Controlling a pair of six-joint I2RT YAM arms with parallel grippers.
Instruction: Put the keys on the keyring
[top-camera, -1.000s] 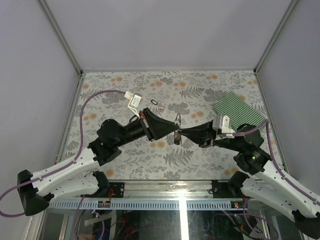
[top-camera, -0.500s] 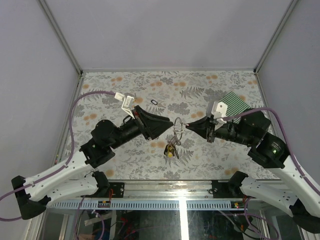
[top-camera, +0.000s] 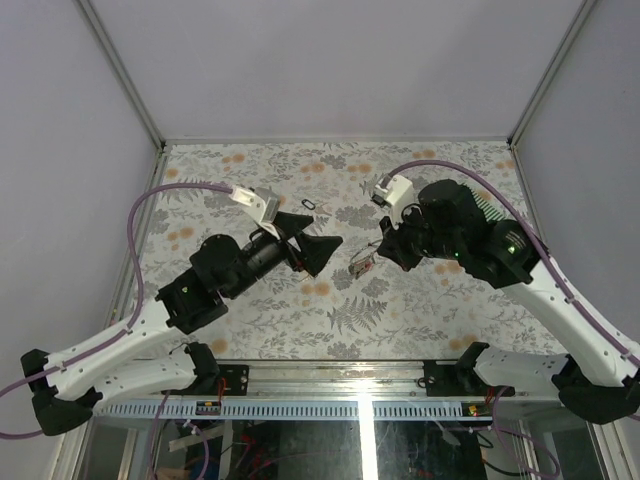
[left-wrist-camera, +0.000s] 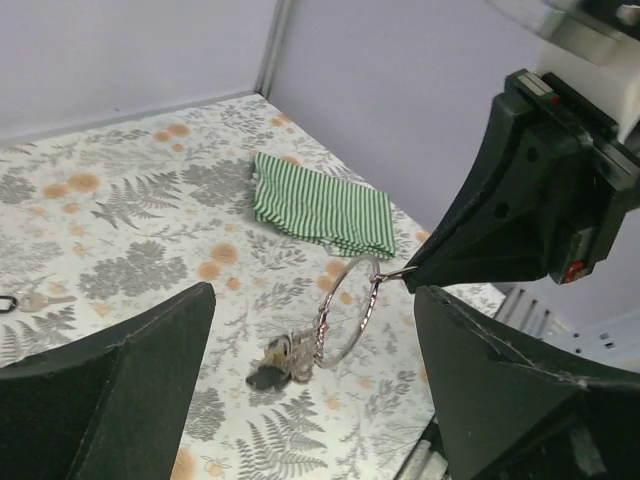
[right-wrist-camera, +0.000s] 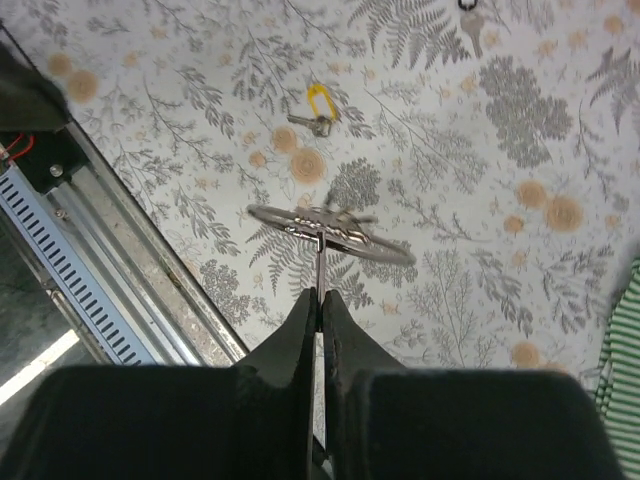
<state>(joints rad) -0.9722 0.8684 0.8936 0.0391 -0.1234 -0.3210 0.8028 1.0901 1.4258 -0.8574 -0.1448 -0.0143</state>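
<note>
The right gripper (right-wrist-camera: 320, 297) pinches its jaws shut on the keyring (left-wrist-camera: 366, 300), keys (left-wrist-camera: 285, 352) hanging below. Beside the keyring, the left gripper (top-camera: 320, 230) holds its jaws wide, empty.

The top camera looks down from high behind the arms at the whole counter (top-camera: 430, 310). The left wrist camera peeks out between the left fingers (left-wrist-camera: 130, 385), low across the counter. The right wrist camera looks down over the right fingers (right-wrist-camera: 288, 345). All see the keyring (right-wrist-camera: 330, 233).
</note>
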